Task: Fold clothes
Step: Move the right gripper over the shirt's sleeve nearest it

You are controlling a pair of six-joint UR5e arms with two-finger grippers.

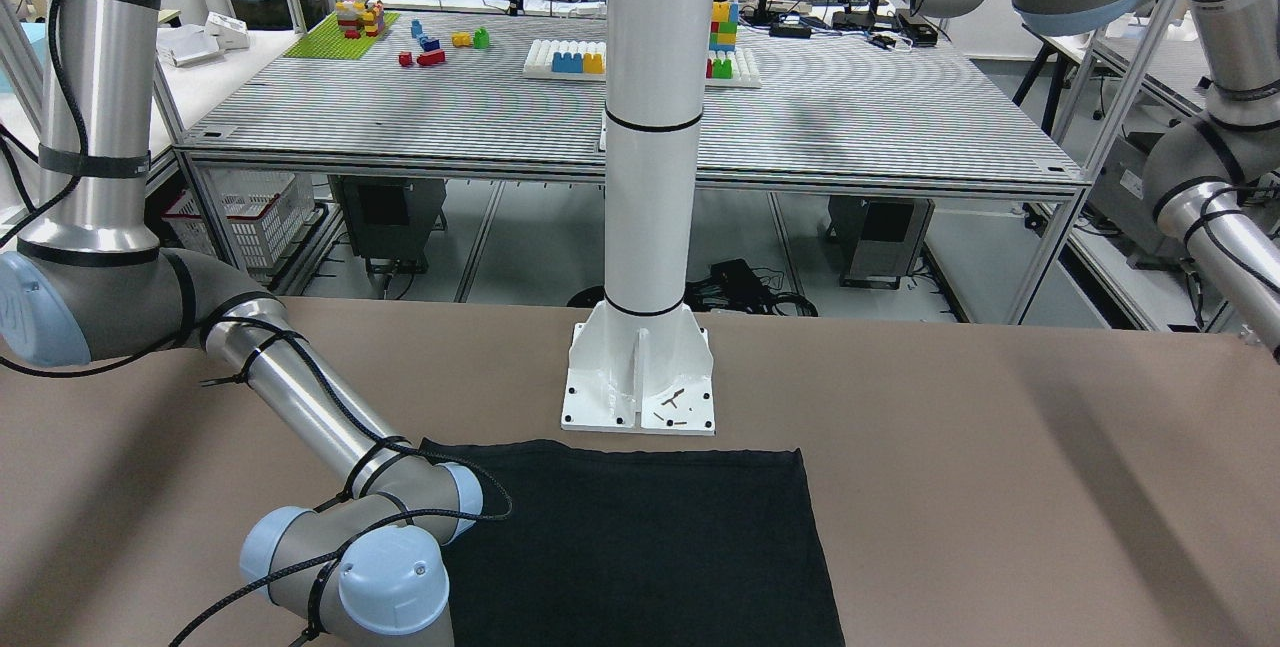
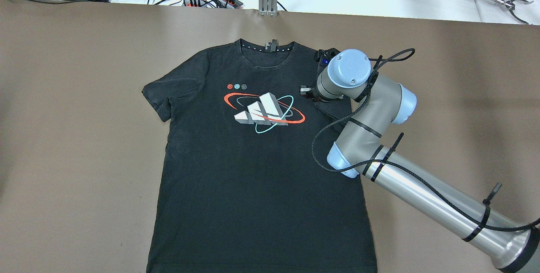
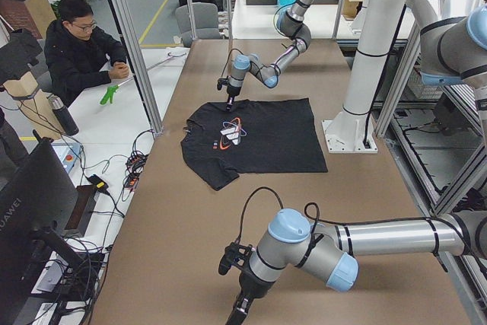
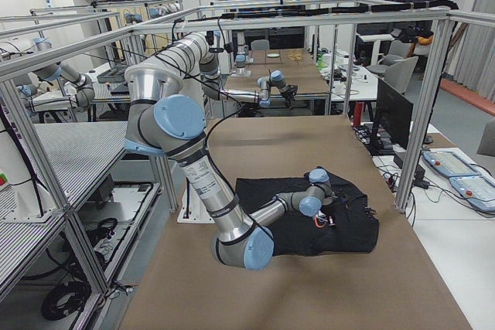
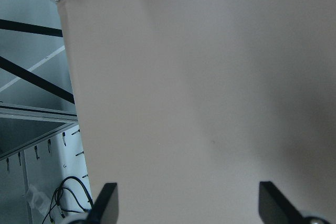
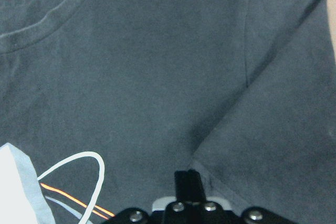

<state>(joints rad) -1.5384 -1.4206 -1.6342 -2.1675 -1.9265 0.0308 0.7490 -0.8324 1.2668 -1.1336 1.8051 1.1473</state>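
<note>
Silver arms (image 2: 422,188), pale-blue joint caps (image 2: 349,67)

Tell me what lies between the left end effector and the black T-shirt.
Only bare brown table cover, as the exterior left view shows; the left end effector hangs well apart from the black T-shirt.

T-shirt (image 2: 257,180) — soft matte cloth, table (image 2: 84,138) — smooth, matte covering

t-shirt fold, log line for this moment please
t-shirt: flat, one sleeve folded in | right gripper: looks shut, at its sleeve | left gripper: open, over bare table
</note>
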